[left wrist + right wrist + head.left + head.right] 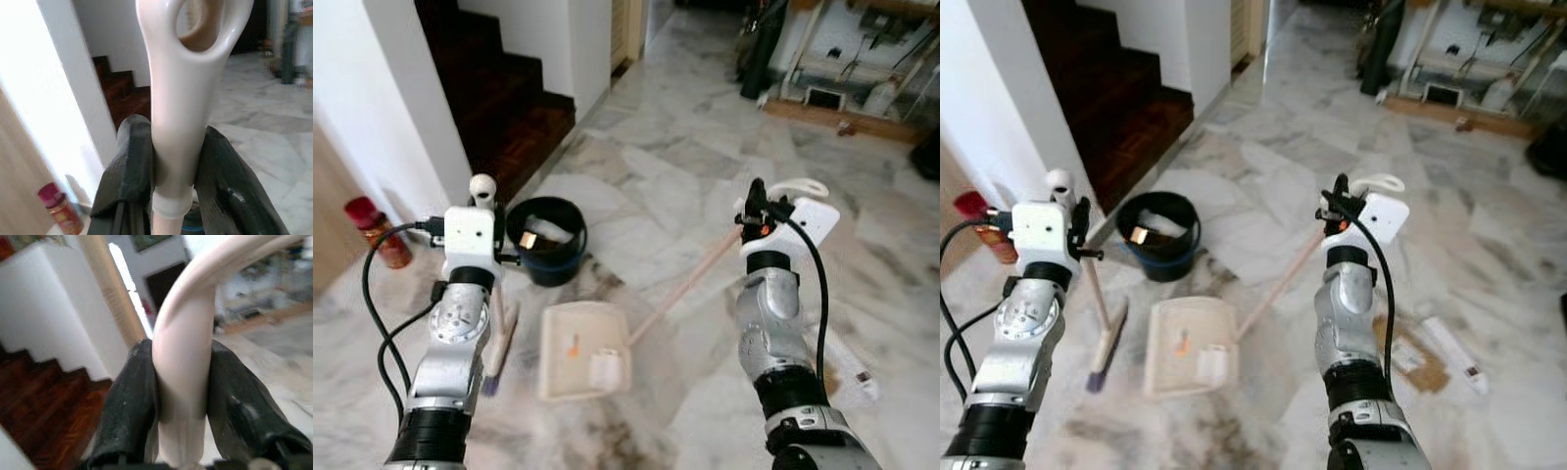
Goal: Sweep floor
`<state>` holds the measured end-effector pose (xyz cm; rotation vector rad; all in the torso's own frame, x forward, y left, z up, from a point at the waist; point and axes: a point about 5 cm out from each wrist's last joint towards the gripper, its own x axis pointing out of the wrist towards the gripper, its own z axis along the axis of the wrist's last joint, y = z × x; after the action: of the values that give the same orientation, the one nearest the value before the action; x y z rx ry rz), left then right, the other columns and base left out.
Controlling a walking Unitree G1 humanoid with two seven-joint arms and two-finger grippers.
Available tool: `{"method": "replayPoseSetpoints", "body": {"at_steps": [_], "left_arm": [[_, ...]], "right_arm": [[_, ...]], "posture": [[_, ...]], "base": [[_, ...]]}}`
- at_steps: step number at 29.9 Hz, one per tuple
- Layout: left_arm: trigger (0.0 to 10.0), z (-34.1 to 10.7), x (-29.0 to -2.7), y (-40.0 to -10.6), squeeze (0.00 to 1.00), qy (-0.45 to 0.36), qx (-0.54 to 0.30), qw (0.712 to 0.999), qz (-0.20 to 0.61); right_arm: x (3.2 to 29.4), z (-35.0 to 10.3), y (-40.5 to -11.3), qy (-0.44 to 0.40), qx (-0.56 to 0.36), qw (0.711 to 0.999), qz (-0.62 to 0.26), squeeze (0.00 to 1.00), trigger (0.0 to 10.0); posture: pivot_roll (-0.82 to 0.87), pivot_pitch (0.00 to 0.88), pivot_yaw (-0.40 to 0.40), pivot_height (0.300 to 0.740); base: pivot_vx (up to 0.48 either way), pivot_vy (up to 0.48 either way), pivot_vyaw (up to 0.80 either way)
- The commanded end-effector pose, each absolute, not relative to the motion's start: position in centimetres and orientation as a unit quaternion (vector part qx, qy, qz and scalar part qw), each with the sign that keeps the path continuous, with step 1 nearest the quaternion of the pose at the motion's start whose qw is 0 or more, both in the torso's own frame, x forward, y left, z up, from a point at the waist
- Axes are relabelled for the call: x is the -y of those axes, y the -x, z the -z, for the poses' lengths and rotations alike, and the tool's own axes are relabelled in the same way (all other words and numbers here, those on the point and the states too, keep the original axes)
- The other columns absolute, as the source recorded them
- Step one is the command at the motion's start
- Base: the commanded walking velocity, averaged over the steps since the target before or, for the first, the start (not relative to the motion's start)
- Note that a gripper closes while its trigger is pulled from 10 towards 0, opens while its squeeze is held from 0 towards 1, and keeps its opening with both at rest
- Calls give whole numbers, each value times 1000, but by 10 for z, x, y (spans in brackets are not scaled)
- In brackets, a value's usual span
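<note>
Head cameras: the left gripper (485,201) is gripping the broom (1102,338) upright beside the dustpan (579,348), which is lying on the marble floor (685,176) near a black bucket (548,240).

Wrist cameras: the right gripper (181,382) is clamping the dustpan handle (183,357); the left fingers (129,156) are pinching the broom's looped top.

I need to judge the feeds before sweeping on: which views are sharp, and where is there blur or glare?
Left eye view: mostly sharp; dustpan and bucket are clear. Left wrist view: broom handle sharp between the left gripper fingers, wall at the side blown out white. Right wrist view: dustpan handle and background soft, bright glare behind.
</note>
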<state>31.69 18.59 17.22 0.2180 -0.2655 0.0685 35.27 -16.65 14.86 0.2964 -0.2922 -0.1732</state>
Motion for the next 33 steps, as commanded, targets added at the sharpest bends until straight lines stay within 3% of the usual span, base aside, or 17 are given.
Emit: {"method": "replayPoseSetpoints", "body": {"at_steps": [1, 26, 33], "left_arm": [[10000, -183, -183, -318, 0, -110, 153, 982, -27], [10000, -183, -179, -319, 0, -108, 156, 982, -19], [10000, -179, -172, -320, 0, -112, 146, 983, 8]], "right_arm": [[169, -163, -355, -142, 176, 970, 86, 0, 10000], [167, -163, -356, -143, 178, 970, 82, 0, 10000], [169, -163, -355, -141, 179, 970, 85, 0, 10000]], "posture": [[143, 26, -20, 740], [140, 17, -21, 740], [143, 30, -19, 740]], "base": [[0, 476, 0], [0, 473, 0], [0, 0, 0]]}}
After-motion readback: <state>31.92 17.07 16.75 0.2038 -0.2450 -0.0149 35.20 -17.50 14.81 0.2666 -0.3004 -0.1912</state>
